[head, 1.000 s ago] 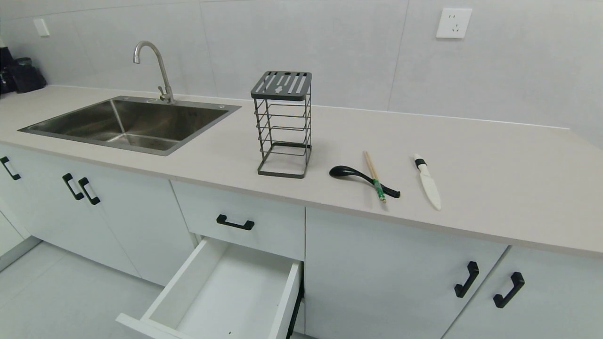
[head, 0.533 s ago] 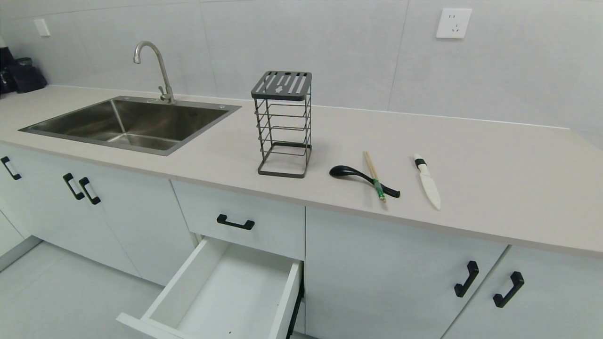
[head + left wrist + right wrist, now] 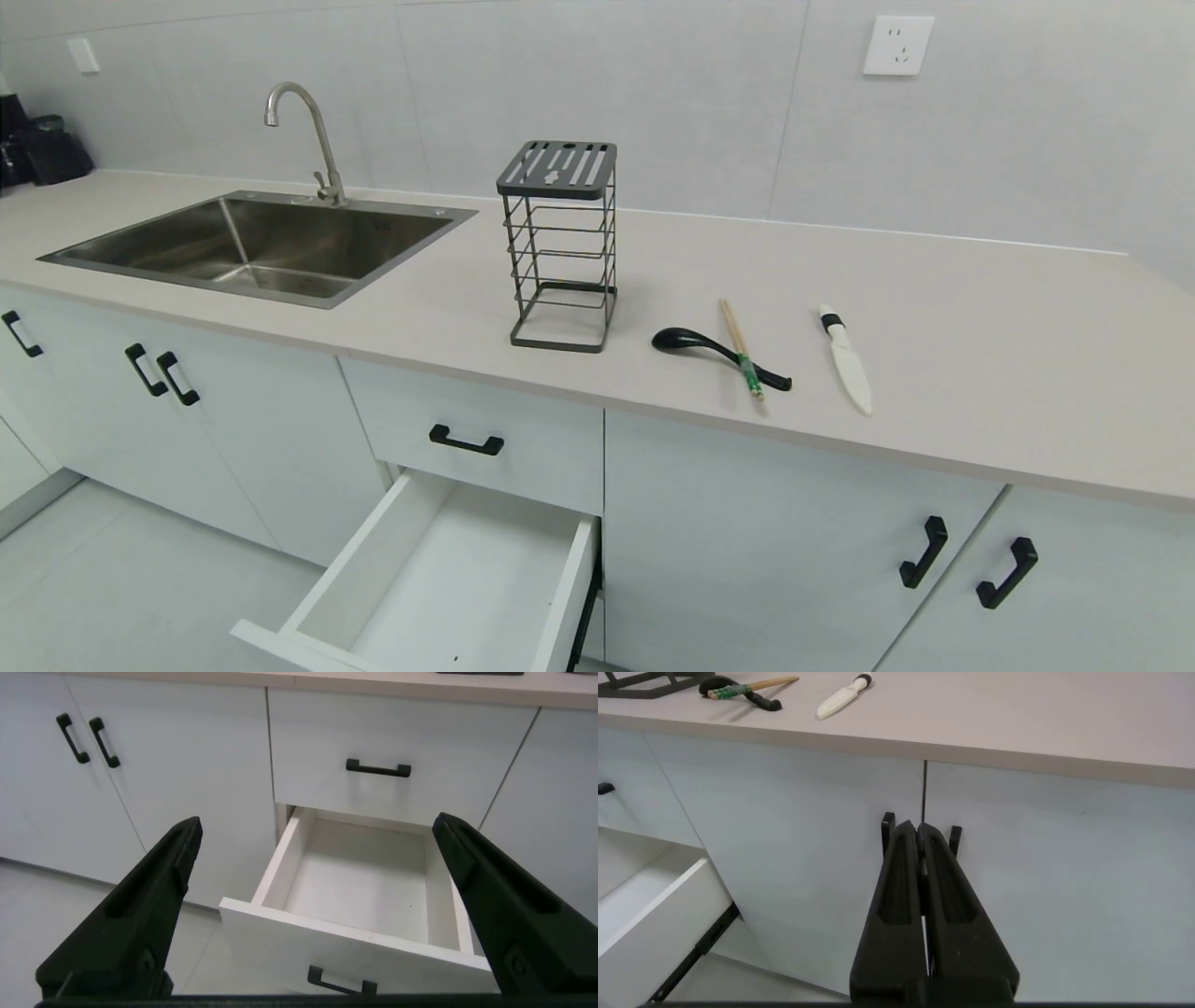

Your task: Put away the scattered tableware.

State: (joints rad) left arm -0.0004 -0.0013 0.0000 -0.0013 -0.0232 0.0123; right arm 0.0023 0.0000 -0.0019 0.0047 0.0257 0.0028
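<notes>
Black spoon (image 3: 716, 350), chopsticks (image 3: 734, 324) crossing its handle, white knife (image 3: 846, 359) just beside them. All three are loose near the table (image 3: 980, 355) front edge, between the wire cutlery rack (image 3: 560, 247) and the right end. Nothing put away yet, so all three pieces are left. Open drawer (image 3: 448, 579) sits below the front edge. Left gripper (image 3: 318, 831) spread wide, holding nothing, facing the drawer. Right gripper (image 3: 922, 838) closed tight, holding nothing, low before the cabinet doors (image 3: 785, 840).

No lettering, number or sign was legible. The wall socket (image 3: 898, 45), the wire rack (image 3: 560, 247) and the white knife (image 3: 848, 362) bore nothing readable. The green band on the chopsticks (image 3: 742, 347) was too small to make out.
</notes>
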